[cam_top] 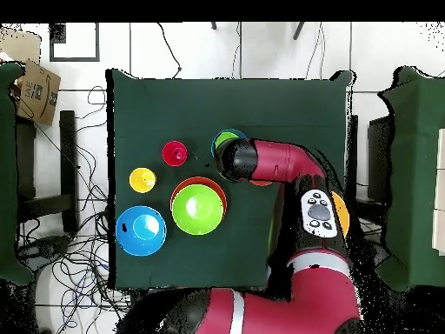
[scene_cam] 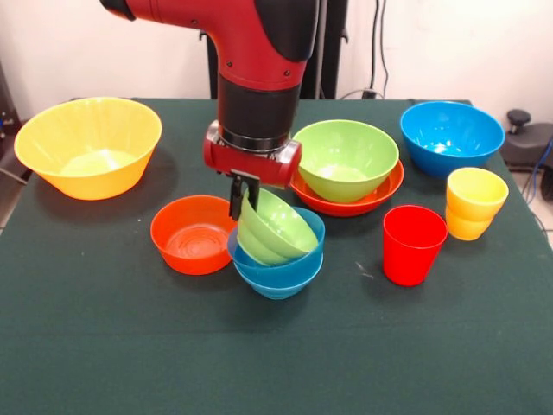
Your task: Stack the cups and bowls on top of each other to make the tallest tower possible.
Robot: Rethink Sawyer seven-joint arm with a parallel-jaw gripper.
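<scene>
My gripper [scene_cam: 244,201] hangs from the red arm and is shut on the left rim of a small green bowl [scene_cam: 276,226]. That bowl is tilted, seems to nest with a second green one, and rests in a pile of small blue bowls [scene_cam: 278,270], forming a low tower. In the overhead view the arm hides the gripper; only the tower's edge [cam_top: 226,139] shows. A small red-orange bowl [scene_cam: 192,233] sits just left of the tower. The red cup [scene_cam: 413,244] [cam_top: 175,154] and the yellow cup [scene_cam: 473,203] [cam_top: 142,180] stand upright to the right.
A large green bowl [scene_cam: 346,158] [cam_top: 198,210] sits inside a wide red-orange bowl [scene_cam: 346,204] behind the tower. A large blue bowl [scene_cam: 451,137] [cam_top: 141,230] stands at the back right. A large yellow bowl [scene_cam: 88,145] stands at the back left.
</scene>
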